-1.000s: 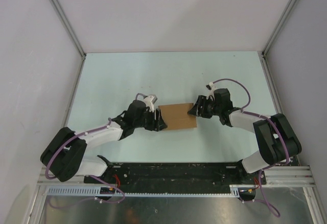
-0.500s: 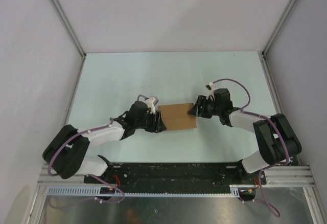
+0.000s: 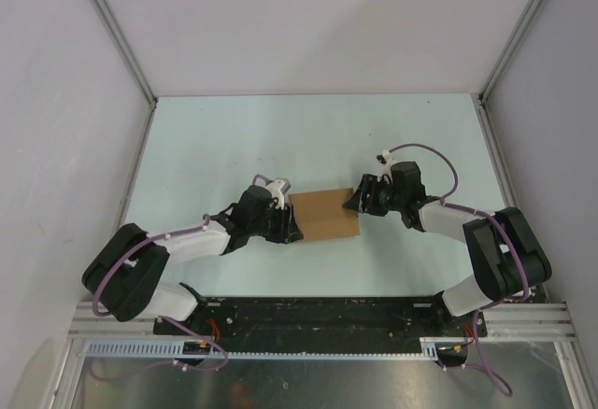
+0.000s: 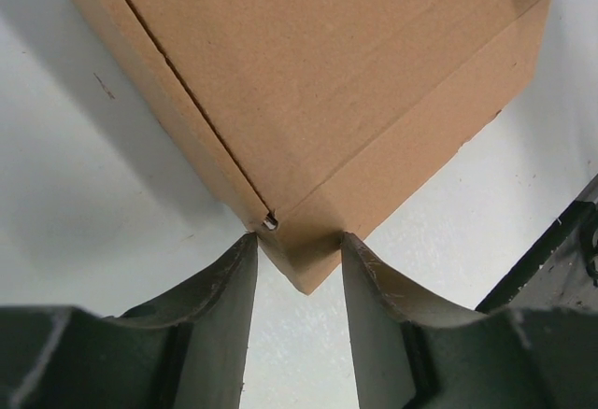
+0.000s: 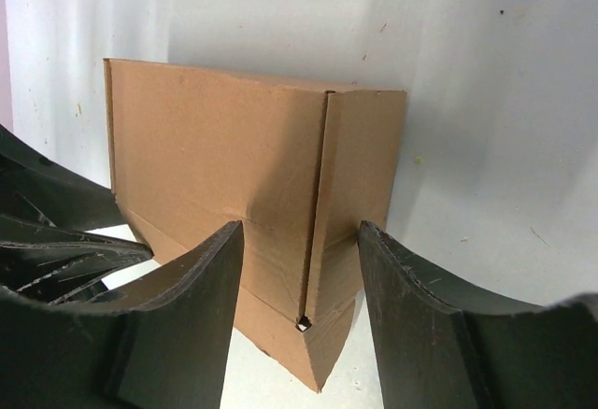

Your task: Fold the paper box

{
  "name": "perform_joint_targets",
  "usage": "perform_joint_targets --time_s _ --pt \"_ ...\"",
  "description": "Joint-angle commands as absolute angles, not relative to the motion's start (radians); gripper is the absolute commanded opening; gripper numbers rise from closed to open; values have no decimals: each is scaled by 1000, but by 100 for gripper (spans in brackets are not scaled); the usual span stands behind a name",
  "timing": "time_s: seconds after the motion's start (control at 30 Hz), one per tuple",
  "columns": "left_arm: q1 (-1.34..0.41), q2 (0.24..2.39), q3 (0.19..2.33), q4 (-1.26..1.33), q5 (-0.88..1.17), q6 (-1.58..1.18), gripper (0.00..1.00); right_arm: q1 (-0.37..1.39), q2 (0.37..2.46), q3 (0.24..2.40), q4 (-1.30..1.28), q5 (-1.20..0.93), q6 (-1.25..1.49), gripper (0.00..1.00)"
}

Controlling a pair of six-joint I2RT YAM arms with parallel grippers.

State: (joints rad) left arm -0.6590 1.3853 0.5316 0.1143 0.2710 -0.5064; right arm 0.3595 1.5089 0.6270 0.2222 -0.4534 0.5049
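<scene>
right jaws pinch the paper box [image 3: 325,213] at its 3 o'clock end; left jaws straddle its 9 o'clock corner, grip cannot be told.

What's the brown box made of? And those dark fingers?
The paper box looks like thin brown cardboard: matte, fibrous, with pressed crease lines. The fingers of the left gripper look like dark hard plastic, perhaps: matte, with scuffed pale edges.

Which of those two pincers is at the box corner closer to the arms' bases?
The left pincer: it straddles the near-left corner of the paper box, while the right pincer sits at the far-right corner, further from the bases.
</scene>
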Motion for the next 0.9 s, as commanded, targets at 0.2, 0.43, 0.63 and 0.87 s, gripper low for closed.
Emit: perform_joint_targets --time_s 0.2,0.43,0.63,0.87 --pt "-664 1414 560 140 241 -479 45 356 1508 660 238 -460 502 57" --pt "-664 1419 577 111 210 -451 45 354 1514 660 244 -463 502 57" --pt "-664 1394 586 83 207 -437 48 354 1519 660 247 -466 503 57" --pt "-663 1336 591 60 199 -431 52 354 1517 660 255 -471 506 57"
